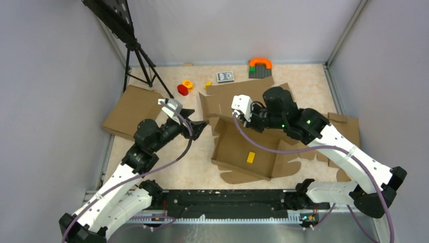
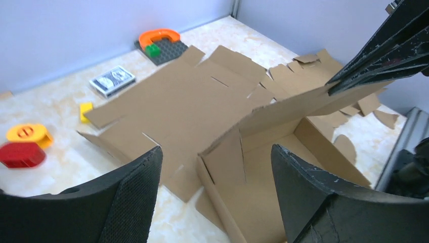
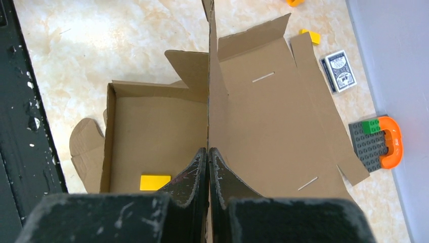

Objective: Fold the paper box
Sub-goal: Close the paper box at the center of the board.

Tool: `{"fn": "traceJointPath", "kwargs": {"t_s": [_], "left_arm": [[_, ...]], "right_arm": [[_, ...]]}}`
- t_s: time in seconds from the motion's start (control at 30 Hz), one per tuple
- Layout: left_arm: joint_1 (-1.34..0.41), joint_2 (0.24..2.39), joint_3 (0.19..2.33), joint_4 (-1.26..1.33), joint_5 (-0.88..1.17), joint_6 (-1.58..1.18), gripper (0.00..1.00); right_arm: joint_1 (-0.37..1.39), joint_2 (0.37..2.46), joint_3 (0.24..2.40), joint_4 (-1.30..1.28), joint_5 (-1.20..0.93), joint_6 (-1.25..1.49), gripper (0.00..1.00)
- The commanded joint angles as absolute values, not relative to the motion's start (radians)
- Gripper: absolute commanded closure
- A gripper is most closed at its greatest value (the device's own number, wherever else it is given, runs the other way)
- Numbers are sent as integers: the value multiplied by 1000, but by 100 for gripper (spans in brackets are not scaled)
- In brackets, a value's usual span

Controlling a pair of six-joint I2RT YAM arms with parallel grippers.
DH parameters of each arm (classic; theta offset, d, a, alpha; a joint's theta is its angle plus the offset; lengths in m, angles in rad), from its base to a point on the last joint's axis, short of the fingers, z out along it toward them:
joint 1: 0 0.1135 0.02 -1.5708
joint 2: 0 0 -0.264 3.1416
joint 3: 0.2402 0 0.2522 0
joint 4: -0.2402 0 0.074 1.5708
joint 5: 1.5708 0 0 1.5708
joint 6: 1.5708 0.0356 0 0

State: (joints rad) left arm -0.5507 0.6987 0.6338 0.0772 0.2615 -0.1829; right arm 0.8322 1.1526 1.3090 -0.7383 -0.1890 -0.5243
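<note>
Brown corrugated cardboard paper box [image 1: 238, 152] sits mid-table, its tray holding what looks like a small yellow block [image 1: 250, 157]. The right gripper [image 3: 208, 152] pinches its upright wall; the left gripper [image 2: 216, 152] gapes wide, empty, beside it.

1. A robotics lab test cell: plain grey partition walls [image 1: 227, 30] box in a marble-patterned table [image 1: 192, 172].
2. A black tripod [image 1: 134, 46] stands at 11 o'clock.
3. White left arm [image 1: 119, 179] and right arm [image 1: 349, 152], cables trailing, are bolted to a black rail [image 1: 222, 198] at 6 o'clock.
</note>
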Motion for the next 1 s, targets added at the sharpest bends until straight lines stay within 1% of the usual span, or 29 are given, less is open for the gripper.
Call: {"fn": "traceJointPath", "kwargs": {"t_s": [0.0,0.1,0.2,0.27,0.37,0.43,0.6,0.67,0.73,0.83,0.87,0.9,0.93,0.97], "left_arm": [[-549,752,692,198,300,-16,20],[-550,855,788,141,415,85,21],[-550,974,920,14,574,193,27],[-550,1023,973,-44,659,253,28],[-550,1055,1004,-60,761,314,31],[-551,1079,1019,-81,811,337,34],[-550,1113,1031,-148,855,384,38],[-550,1107,1012,-111,862,374,45],[-550,1109,999,-71,851,351,57],[-551,1125,1009,-81,836,358,75],[-551,1129,1012,-85,828,362,84],[-550,1128,1011,-84,822,368,98],[-551,1126,1011,-86,816,373,100],[-550,1122,1008,-86,812,373,100]], "right_arm": [[853,1156,1334,-755,-201,-537,100],[856,1155,1336,-755,-202,-538,100],[856,1157,1340,-756,-202,-539,100],[858,1157,1340,-757,-201,-539,100],[858,1159,1344,-758,-200,-538,100],[858,1160,1347,-759,-195,-538,100],[858,1161,1348,-757,-182,-537,100],[858,1161,1348,-757,-181,-536,100],[858,1161,1349,-754,-182,-535,99],[857,1160,1350,-750,-177,-531,95],[858,1160,1352,-750,-174,-531,94],[858,1159,1352,-750,-169,-529,91],[858,1159,1354,-747,-162,-524,87],[858,1158,1354,-746,-150,-519,80]]}}
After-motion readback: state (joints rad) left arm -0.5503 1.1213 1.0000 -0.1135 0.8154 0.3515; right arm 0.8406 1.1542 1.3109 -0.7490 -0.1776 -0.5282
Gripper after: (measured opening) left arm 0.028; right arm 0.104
